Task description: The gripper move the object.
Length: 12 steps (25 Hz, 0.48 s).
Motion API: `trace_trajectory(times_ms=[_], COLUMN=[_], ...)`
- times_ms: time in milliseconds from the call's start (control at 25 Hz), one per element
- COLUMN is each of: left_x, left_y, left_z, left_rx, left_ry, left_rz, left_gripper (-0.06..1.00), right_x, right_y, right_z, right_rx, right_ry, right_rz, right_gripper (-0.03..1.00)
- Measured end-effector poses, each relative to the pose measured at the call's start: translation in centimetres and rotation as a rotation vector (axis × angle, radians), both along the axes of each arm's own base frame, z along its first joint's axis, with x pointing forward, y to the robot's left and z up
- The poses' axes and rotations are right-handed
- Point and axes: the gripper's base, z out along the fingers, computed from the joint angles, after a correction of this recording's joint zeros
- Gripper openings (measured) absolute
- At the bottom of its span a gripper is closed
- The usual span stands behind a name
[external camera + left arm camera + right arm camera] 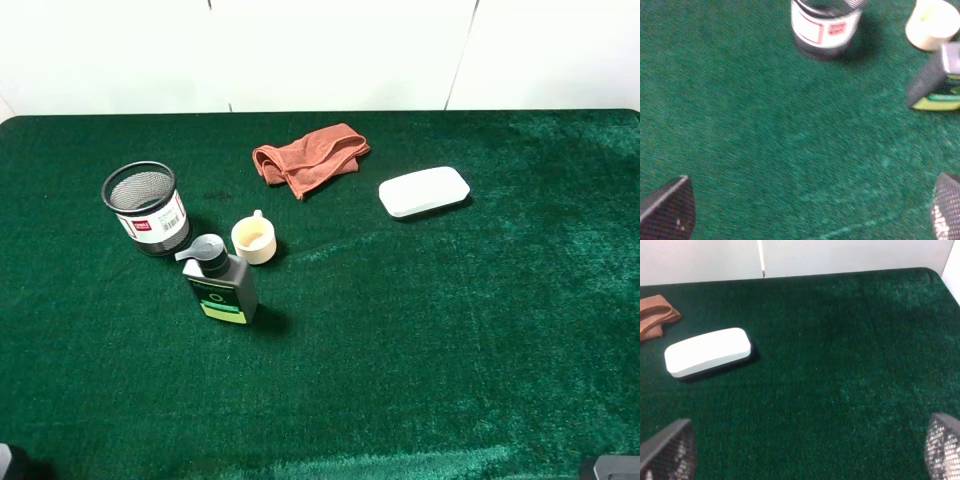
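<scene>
One mesh pen cup (146, 208), one cream cup (253, 239), one pump bottle (217, 282), one cloth (309, 158), one white case (424, 191)

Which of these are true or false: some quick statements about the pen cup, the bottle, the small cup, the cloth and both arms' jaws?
1. The mesh pen cup stands upright. True.
2. The left gripper holds the pen cup. False: its jaws are apart and empty, short of it.
3. The cream cup sits inside the pen cup. False: it stands beside it.
4. The pump bottle stands near the cream cup. True.
5. The cloth covers the white case. False: they lie apart.
</scene>
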Motion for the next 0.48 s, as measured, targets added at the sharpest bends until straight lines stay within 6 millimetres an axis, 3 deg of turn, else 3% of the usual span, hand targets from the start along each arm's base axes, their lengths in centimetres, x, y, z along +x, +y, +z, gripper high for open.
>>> trace_trajectory(times_ms=[480], left_x=[-0.43], left_y=[0.31], left_z=[-0.40], left_rx=[0.005], left_ry=[-0.062], left_rz=[0.044], left_gripper=[0.94], right_x=[0.00], right_y=[0.00], right_z=[0.00], right_rx=[0.000], right_ry=[0.000], right_rz=[0.000], right_gripper=[0.69])
